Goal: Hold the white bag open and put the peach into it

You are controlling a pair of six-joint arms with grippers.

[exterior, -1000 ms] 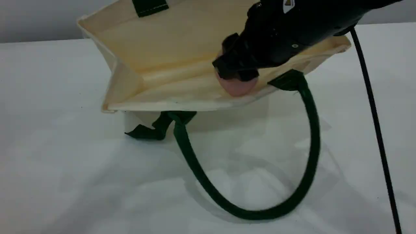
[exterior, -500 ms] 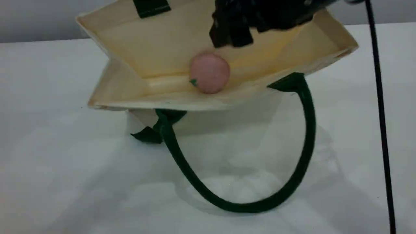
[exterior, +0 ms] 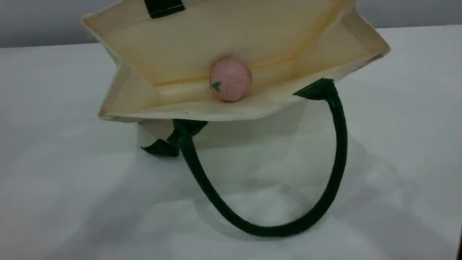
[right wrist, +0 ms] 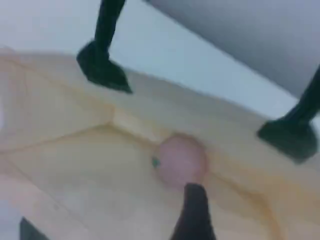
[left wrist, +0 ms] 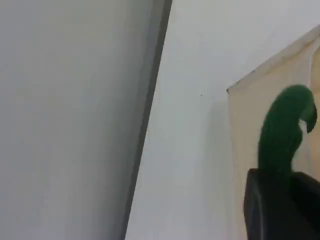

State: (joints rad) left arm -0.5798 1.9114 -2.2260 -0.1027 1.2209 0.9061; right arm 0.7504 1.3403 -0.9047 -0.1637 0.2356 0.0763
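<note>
So, the white bag (exterior: 180, 47) stands on the desk (exterior: 72, 180), mouth gaping upward. The left pincer (left wrist: 280, 205) is clamped on its far handle (left wrist: 282, 130). The peach (exterior: 231, 80) sits inside at the centre fold, just ahead of the right pincer (right wrist: 192, 215). Can't tell if that one's jaws are apart.

Your scene view slants down across the table (exterior: 54, 162), close on the white bag (exterior: 180, 43) at 12 o'clock. Your right wrist view looks into that bag from nearer; both show the peach (exterior: 231, 80). Your left wrist view hugs the bag's edge at 3 o'clock.
</note>
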